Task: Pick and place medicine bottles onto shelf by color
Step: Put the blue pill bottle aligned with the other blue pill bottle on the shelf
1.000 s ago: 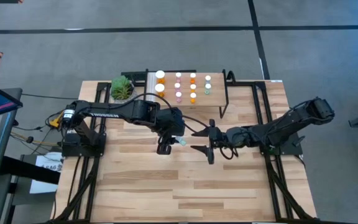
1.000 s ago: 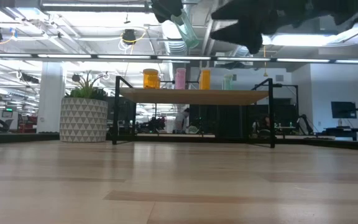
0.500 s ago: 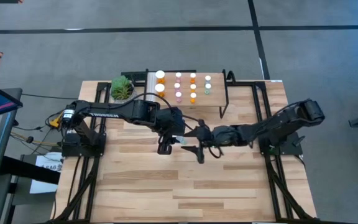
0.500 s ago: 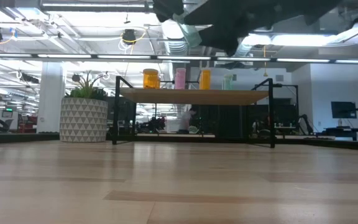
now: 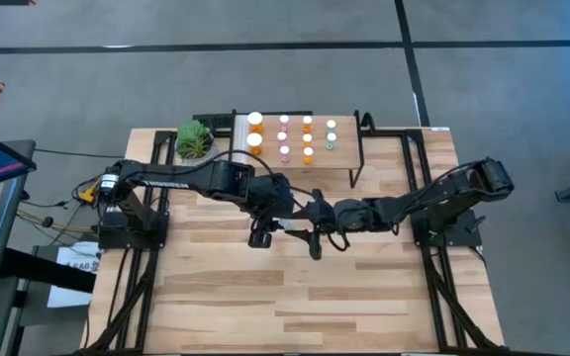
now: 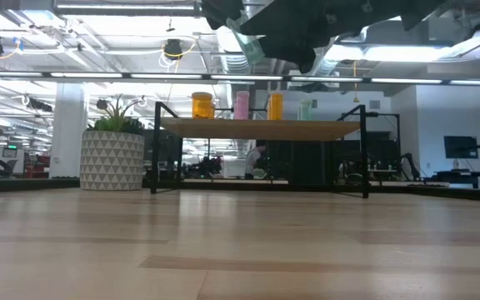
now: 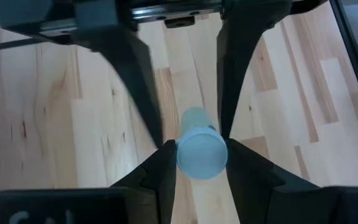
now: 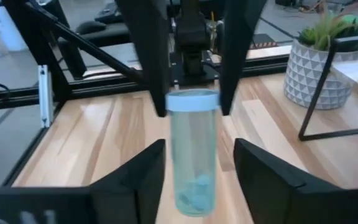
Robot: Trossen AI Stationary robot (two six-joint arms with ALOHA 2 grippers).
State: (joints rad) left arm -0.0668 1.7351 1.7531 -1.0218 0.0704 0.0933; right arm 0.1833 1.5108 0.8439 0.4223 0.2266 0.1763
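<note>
Right pincer (image 5: 298, 226) has closed in around left-held, apparently teal bottle (image 8: 192, 151).

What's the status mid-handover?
Left gripper shut on teal bottle, above table. Right gripper open around it, fingers apart. Nothing in the way.

In the high view the two arms cross at table centre and hide most of the teal bottle (image 8: 192, 152). The low view cuts both grippers off at its 12 o'clock edge, leaving only dark shapes. On the shelf (image 5: 339, 156), the small bottles (image 5: 296, 137) can be counted by colour. The person (image 6: 256, 158) beyond the shelf is blurred.
</note>
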